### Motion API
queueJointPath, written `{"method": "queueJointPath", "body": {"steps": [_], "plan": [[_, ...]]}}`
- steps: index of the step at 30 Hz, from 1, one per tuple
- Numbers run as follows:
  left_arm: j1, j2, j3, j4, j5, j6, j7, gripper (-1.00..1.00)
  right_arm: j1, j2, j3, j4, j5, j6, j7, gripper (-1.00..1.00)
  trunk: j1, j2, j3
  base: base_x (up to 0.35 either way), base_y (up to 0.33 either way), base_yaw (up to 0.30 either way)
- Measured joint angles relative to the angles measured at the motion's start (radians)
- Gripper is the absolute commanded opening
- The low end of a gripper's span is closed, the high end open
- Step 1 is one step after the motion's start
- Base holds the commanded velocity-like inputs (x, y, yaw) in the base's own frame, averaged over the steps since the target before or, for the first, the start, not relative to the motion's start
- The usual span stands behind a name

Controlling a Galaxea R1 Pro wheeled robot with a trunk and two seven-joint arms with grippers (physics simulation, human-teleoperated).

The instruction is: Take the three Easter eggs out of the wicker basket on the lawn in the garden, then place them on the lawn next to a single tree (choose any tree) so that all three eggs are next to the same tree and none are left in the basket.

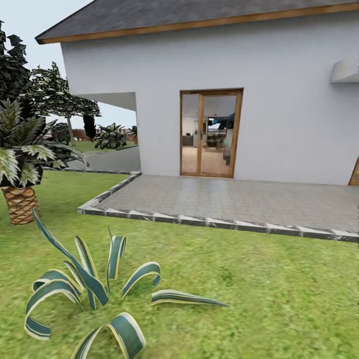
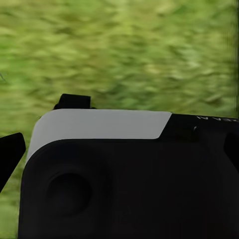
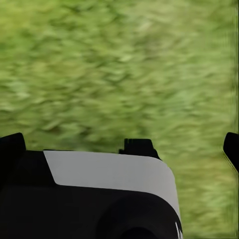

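Note:
The three Easter eggs, the wicker basket and the thick-trunked tree are out of view. In the head view the lawn point(image 1: 259, 294) spreads across the foreground as short mottled grass. The left wrist view has my left gripper point(image 2: 119, 152) open over blurred lawn point(image 2: 124, 50), one dark fingertip point(image 2: 10, 154) at each side edge. Above the lawn point(image 3: 119, 64) in the right wrist view, my right gripper point(image 3: 122, 149) is open too, its fingertips point(image 3: 11, 147) wide apart. Nothing is held in either.
A spiky striped plant point(image 1: 89, 289) grows close in front at the left. A short palm with a scaly trunk point(image 1: 20, 202) stands further left. A white house point(image 1: 224, 75) with a glass door point(image 1: 210, 133) and a raised paved patio point(image 1: 234, 199) lies ahead. My own black and white body point(image 2: 124, 189) sits under both grippers.

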Motion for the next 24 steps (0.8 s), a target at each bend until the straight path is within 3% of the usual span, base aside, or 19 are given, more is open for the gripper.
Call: {"method": "queueJointPath", "body": {"steps": [24], "plan": [[0.000,0.000,0.000,0.000,0.000,0.000,0.000,1.00,0.000,0.000,0.000,0.000,0.000,0.000,0.000,1.00,0.000,0.000,0.000,0.000,-0.212,0.000]]}}
